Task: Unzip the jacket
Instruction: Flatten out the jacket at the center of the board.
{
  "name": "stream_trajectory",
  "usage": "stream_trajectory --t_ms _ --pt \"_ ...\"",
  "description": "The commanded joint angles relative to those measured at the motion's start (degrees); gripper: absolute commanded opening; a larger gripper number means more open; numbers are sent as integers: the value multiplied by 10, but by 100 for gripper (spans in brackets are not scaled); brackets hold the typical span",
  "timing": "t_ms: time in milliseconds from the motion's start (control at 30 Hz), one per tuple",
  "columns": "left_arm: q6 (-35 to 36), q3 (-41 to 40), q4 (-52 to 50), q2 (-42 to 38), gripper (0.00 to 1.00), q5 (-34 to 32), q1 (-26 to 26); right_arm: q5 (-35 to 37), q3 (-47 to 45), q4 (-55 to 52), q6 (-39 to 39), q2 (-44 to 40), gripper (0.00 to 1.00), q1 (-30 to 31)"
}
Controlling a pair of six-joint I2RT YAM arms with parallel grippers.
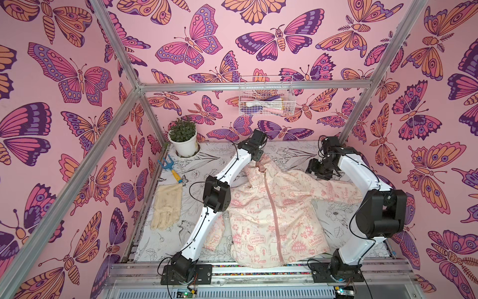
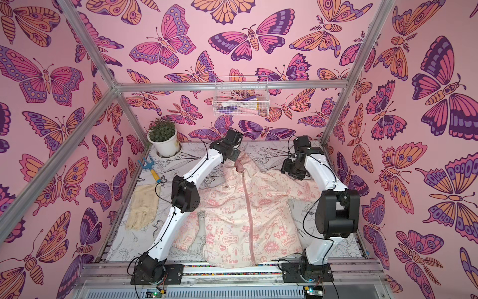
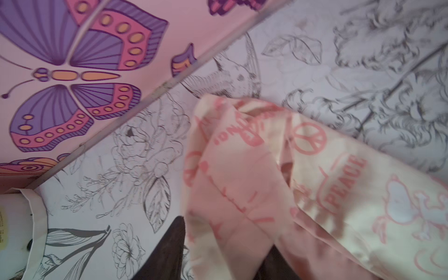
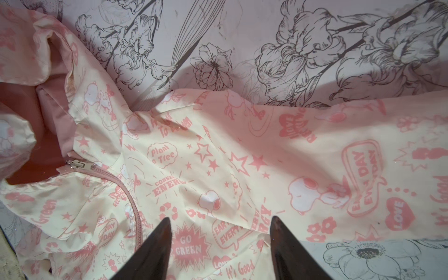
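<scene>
While the floral-print surface (image 1: 289, 152) fills the floor of the cell, the jacket (image 1: 271, 220) covers its middle in both top views, front up, hem at the 6 o'clock edge and hood (image 1: 260, 165) toward 12 o'clock. One sleeve (image 1: 341, 189) reaches toward 3 o'clock; the other sleeve (image 1: 214, 238) lies bent at 7 o'clock. The hood does not lie flat: it stands in a peak, pink lining showing, its tip at the left tool (image 1: 259, 161).

At 9 o'clock, well apart from the jacket, a cream glove (image 1: 166, 207) lies with its cuff toward 12 o'clock. A white pot (image 1: 185, 148) holding a green plant (image 1: 182, 130) stands in the 11 o'clock corner. A white wire basket (image 1: 266, 95) hangs on the back wall at 12 o'clock.

The left tool's wrist view is blurred, yet it shows bunched hood cloth filling the gap between the two dark fingers (image 3: 172, 244), so this tool is pinching the hood. The right tool (image 4: 220, 218) hangs above the jacket's shoulder, toward 1 o'clock from the jacket's middle, with its fingers spread and only printed cloth beneath them; whether the tips touch that cloth cannot be told.

A blue rake (image 1: 170, 169) with a yellow handle lies at 10 o'clock between pot and glove. The pink zipper (image 1: 271, 207) runs closed from collar to hem, and its silver slider (image 4: 76, 164) sits at the collar end.
</scene>
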Motion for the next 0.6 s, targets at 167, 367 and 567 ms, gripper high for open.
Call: stream_trajectory --t_ms 167,367,567 --pt "-39 -9 51 -46 48 50 35 -20 0 18 0 55 63 -2" --pt "-105 -118 61 -125 52 107 81 -17 -4 18 -7 62 60 -13" --pt "-77 -261 88 -239 73 209 97 -69 1 38 -22 58 58 -12"
